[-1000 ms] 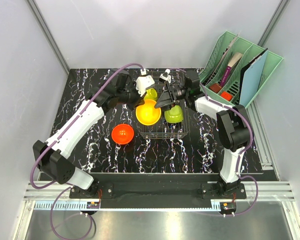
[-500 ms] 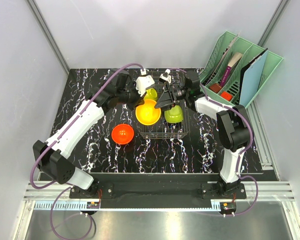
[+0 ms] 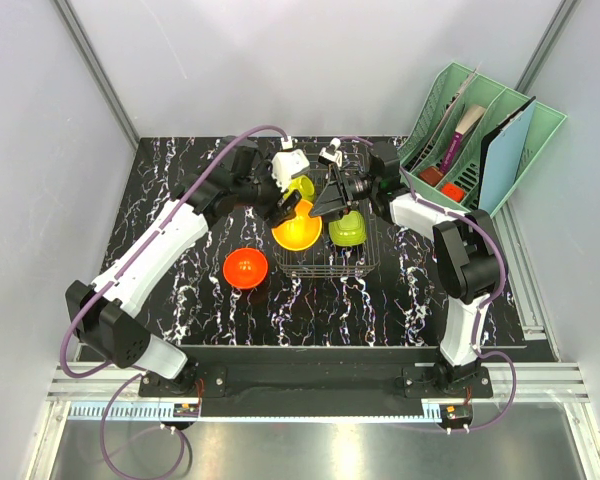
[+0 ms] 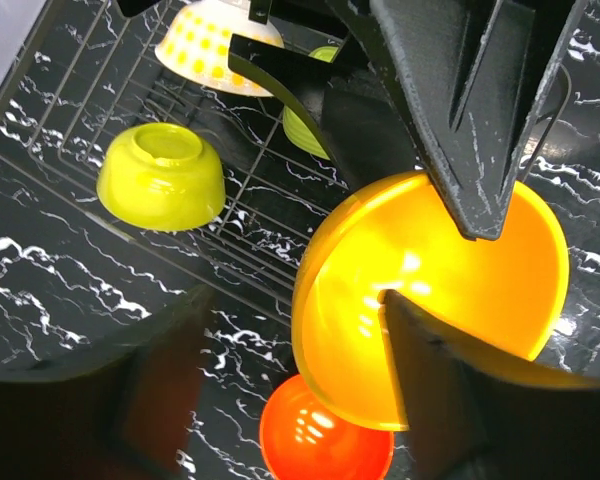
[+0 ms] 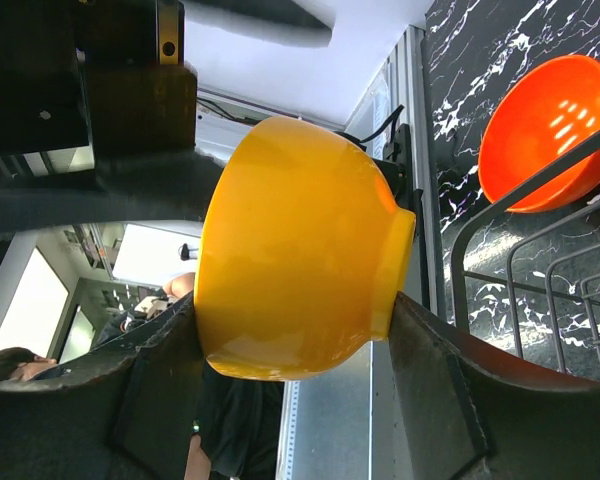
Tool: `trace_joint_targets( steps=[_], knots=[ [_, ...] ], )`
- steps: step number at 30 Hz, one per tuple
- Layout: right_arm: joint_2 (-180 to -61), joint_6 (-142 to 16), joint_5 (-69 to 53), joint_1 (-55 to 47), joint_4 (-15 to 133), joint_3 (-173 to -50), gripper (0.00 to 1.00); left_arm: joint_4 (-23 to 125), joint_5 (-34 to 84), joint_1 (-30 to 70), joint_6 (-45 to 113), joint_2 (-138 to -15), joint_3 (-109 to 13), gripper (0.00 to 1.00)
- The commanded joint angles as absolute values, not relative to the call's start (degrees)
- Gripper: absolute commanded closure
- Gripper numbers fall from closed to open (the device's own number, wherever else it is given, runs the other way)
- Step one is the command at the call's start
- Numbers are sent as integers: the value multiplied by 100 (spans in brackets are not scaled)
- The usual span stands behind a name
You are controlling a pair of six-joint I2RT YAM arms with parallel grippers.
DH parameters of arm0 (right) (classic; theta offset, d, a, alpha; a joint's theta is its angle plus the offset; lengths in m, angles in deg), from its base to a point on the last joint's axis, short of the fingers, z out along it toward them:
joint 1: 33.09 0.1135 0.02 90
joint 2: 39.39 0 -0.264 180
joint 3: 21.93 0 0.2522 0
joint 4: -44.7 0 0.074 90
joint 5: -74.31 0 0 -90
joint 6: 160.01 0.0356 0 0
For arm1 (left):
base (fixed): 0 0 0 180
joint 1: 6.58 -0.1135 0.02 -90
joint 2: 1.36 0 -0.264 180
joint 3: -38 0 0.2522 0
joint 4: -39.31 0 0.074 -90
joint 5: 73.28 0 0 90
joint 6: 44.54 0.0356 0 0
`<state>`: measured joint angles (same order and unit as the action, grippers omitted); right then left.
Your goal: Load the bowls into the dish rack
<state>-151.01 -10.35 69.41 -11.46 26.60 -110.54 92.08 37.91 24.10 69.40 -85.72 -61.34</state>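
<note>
Bowls and a wire rack on a black bench

The bench (image 3: 400, 290) is black with white wiggly lines, like marble. Plain grey walls (image 3: 280, 60) stand on three sides, and silver metal bars (image 3: 95, 70) run up the corners. A thin strip (image 3: 280, 411) with tiny marks runs along the front rail. The marks are too small to read.

Two white and black arms reach in, the left arm (image 3: 165, 245) and the right arm (image 3: 465, 265). One dish rack (image 3: 325, 258) of thin dark wire sits near the middle of the bench. One mint-green file holder (image 3: 480, 130) stands at the far right corner with flat things in it.

Five bowls show. A red-orange bowl (image 3: 246, 268) sits on the bench just beside the rack. Three are in the rack: a lime green bowl (image 3: 347, 231) turned upside down, another green bowl (image 3: 302, 187) partly hidden, and a white bowl (image 4: 215, 40) with yellow dots. The fifth, an orange-yellow bowl (image 3: 296, 230), is held about upright at the rack's left edge.

The right hand (image 5: 292, 300) is grasping this bowl, with one finger on each side. The left hand (image 4: 292, 298) is released, its fingers wide apart around the bowl's rim.
</note>
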Motion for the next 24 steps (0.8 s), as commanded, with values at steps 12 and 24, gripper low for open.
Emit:
trace_joint_targets(
  steps=[12,24],
  knots=[
    [-14724,-1602,7449,-1313,2813,-11154,100,8902,3579,2349,6858,-8406,-6471,3],
    [-14205,-6314,3718,-1393,8271,-12121,100,8612,2781,2129,6471,-8512,-6673,1]
  ],
)
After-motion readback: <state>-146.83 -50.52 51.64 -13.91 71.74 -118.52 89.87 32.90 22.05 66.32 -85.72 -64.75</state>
